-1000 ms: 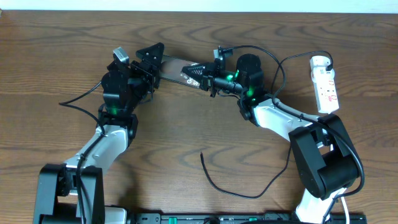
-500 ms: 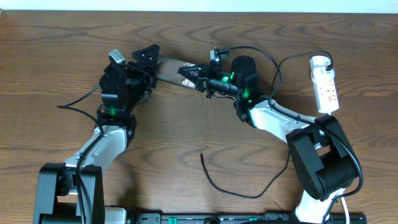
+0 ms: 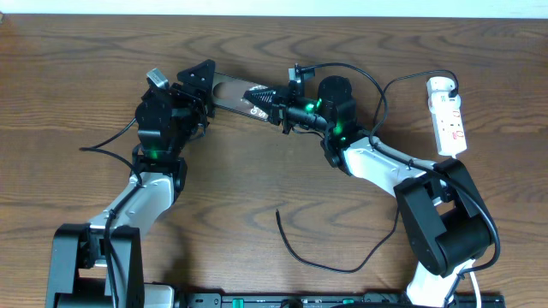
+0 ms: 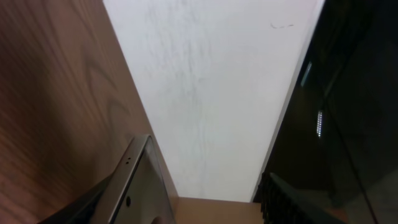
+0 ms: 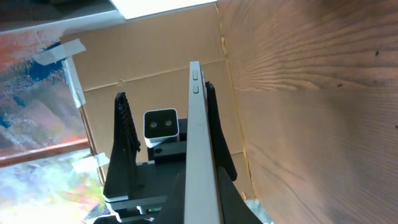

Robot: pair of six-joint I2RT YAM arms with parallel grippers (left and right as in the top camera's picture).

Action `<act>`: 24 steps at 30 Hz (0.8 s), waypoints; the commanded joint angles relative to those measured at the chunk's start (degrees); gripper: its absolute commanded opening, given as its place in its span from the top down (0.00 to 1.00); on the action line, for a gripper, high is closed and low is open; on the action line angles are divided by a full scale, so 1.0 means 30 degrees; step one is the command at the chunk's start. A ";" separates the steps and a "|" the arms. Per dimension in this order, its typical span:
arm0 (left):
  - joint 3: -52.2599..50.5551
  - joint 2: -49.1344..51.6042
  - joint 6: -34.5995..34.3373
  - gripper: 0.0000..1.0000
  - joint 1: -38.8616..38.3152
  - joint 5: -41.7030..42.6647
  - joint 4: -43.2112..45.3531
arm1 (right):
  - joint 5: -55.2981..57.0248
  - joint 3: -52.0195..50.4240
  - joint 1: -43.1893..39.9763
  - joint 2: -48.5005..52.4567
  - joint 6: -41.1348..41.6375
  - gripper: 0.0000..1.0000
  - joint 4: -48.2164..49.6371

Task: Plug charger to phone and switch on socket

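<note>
The phone (image 3: 233, 90), a dark glossy slab, is held off the table at the far middle. My right gripper (image 3: 267, 103) is shut on its right end; the right wrist view shows the phone's silvery edge (image 5: 198, 143) clamped between the fingers (image 5: 202, 205). My left gripper (image 3: 199, 79) is open around the phone's left end. In the left wrist view (image 4: 186, 202) the phone's edge (image 4: 140, 186) lies by one finger, with a wide gap to the other. The charger (image 3: 330, 267) lies loose on the near table, its tip (image 3: 277, 212) free. The socket (image 3: 449, 120) lies at the far right.
The socket's white plug head (image 3: 438, 84) points to the far edge. Thick black arm cables (image 3: 381, 94) loop between my right arm and the socket. The table's far edge meets a white wall (image 3: 274, 7).
Both grippers and the phone have shifted a little to the left, and the phone's left end now sits slightly less deep between my left fingers. The charger and socket have not moved.
</note>
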 commanded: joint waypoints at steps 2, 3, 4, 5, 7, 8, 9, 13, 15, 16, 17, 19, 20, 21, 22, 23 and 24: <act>0.0313 -0.0175 -0.0182 0.35 -0.0248 0.1472 0.1086 | -0.1195 0.0066 0.0860 -0.0095 0.0321 0.98 -0.0299; 0.0313 -0.0175 -0.0175 0.35 -0.0248 0.1625 0.1071 | -0.1209 0.0066 0.0882 -0.0095 0.0321 0.98 -0.0255; 0.0313 -0.0168 -0.0175 0.35 -0.0240 0.1719 0.1071 | -0.1209 0.0066 0.0889 -0.0095 0.0321 0.98 -0.0255; 0.0313 -0.0168 -0.0175 0.36 -0.0248 0.1792 0.1078 | -0.1217 0.0066 0.0896 -0.0095 0.0321 0.98 -0.0255; 0.0313 -0.0168 -0.0175 0.39 -0.0248 0.1836 0.1078 | -0.1246 0.0066 0.0911 -0.0095 0.0321 0.98 -0.0255; 0.0313 -0.0168 -0.0175 0.41 -0.0248 0.1836 0.1078 | -0.1268 0.0066 0.0918 -0.0095 0.0321 0.98 -0.0262; 0.0313 -0.0168 -0.0175 0.45 -0.0248 0.1851 0.1078 | -0.1282 0.0066 0.0918 -0.0095 0.0321 0.98 -0.0262; 0.0313 -0.0168 -0.0153 0.57 -0.0248 0.2266 0.1071 | -0.1290 0.0066 0.0947 -0.0095 0.0313 0.98 -0.0262; 0.0313 -0.0168 -0.0102 0.57 -0.0248 0.2339 0.1071 | -0.1290 0.0066 0.0991 -0.0095 0.0313 0.98 -0.0255; 0.0313 -0.0168 -0.0102 0.57 -0.0248 0.2339 0.1071 | -0.1290 0.0066 0.1035 -0.0095 0.0306 0.98 -0.0262; 0.0313 -0.0168 -0.0102 0.57 -0.0248 0.2339 0.1078 | -0.1282 0.0066 0.1071 -0.0095 0.0313 0.99 -0.0262; 0.0313 -0.0168 -0.0109 0.57 -0.0248 0.2397 0.1078 | -0.1282 0.0066 0.1158 -0.0095 0.0306 0.98 -0.0262; 0.0313 -0.0168 -0.0109 0.57 -0.0248 0.2492 0.1078 | -0.1282 0.0066 0.1195 -0.0095 0.0306 0.98 -0.0262; 0.0313 -0.0168 -0.0109 0.57 -0.0248 0.2586 0.1078 | -0.1282 0.0066 0.1195 -0.0095 0.0306 0.98 -0.0262; 0.0313 -0.0168 -0.0102 0.57 -0.0248 0.2659 0.1078 | -0.1282 0.0066 0.1209 -0.0095 0.0299 0.99 -0.0262; 0.0313 -0.0168 -0.0102 0.57 -0.0248 0.2718 0.1078 | -0.1282 0.0066 0.1217 -0.0095 0.0299 0.99 -0.0262; 0.0313 -0.0168 -0.0102 0.57 -0.0248 0.2761 0.1078 | -0.1282 0.0066 0.1231 -0.0095 0.0299 0.98 -0.0262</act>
